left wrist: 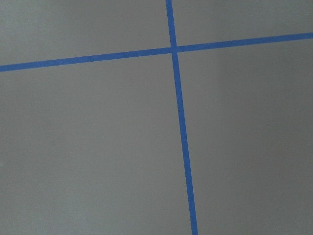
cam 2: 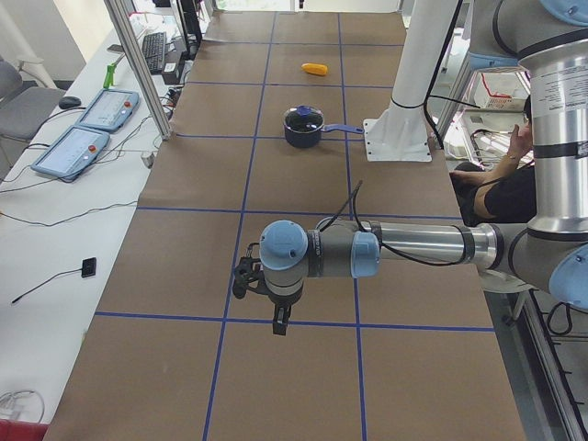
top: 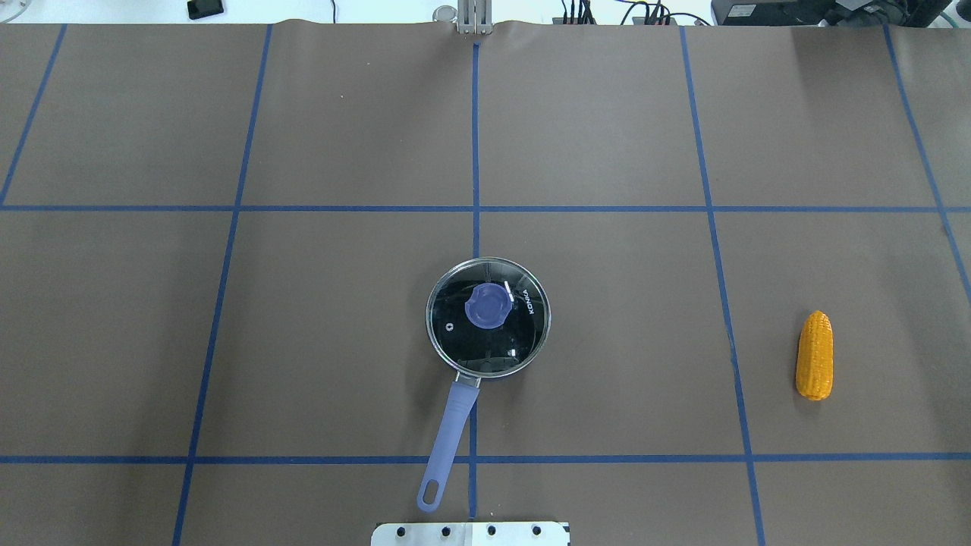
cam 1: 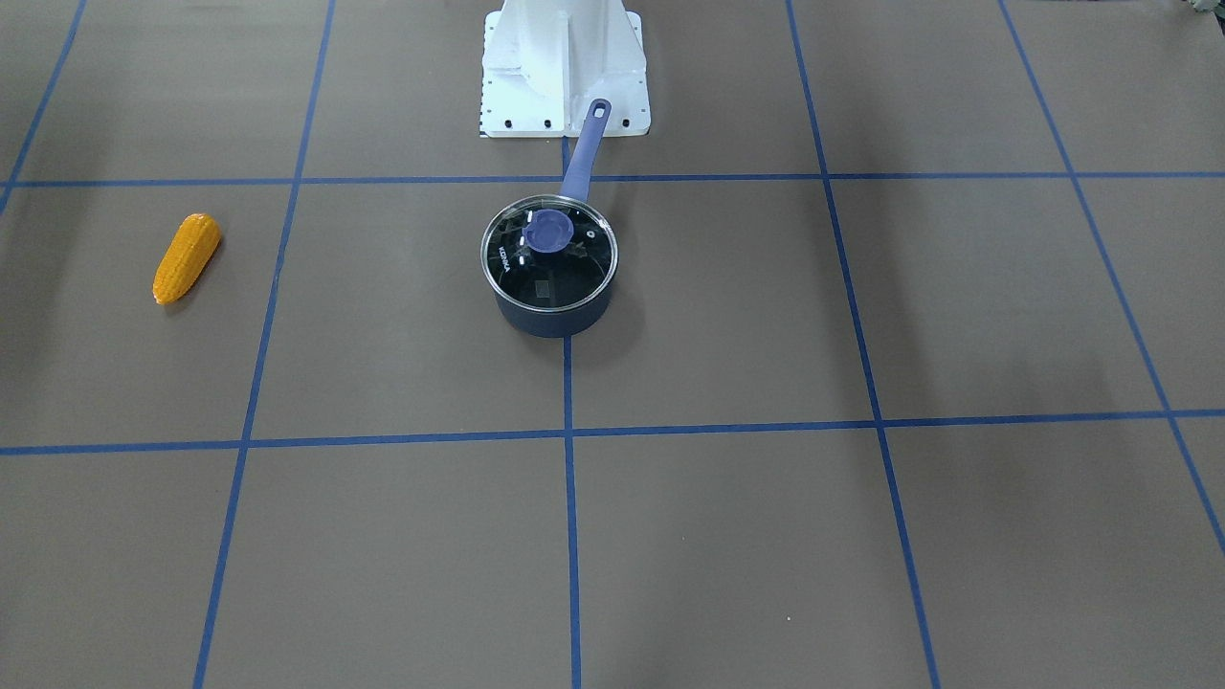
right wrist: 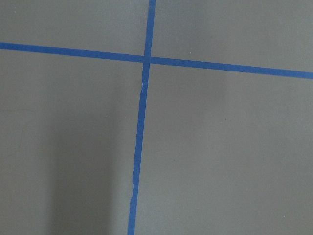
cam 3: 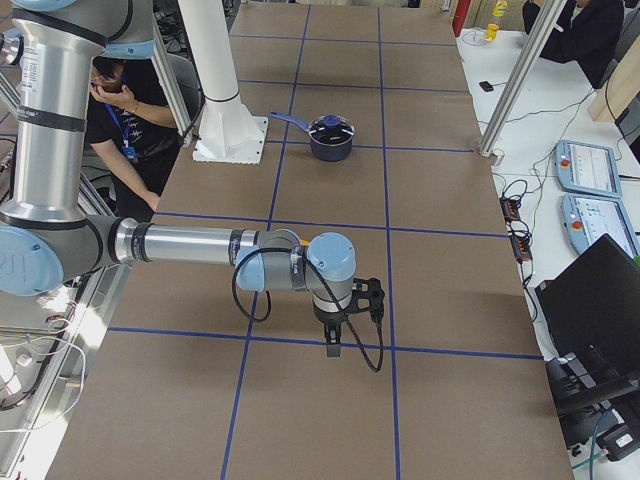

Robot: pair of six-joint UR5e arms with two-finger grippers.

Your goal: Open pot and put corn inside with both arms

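Left gripper point(cam 2: 279, 324) far from pot point(cam 2: 301, 138)

Table point(top: 341, 136) — pot point(top: 488, 318), corn point(top: 814, 355)

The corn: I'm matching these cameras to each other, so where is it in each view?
Front-facing: corn at left, mid-height.
Overhead: far right, below mid-height.
Exterior left: top centre, beyond the pot.
Exterior right: not visible.
Left wrist: not in it.
Right wrist: not in it.
Shared landmark: the lidded pot, mid-table in all four exterior views.
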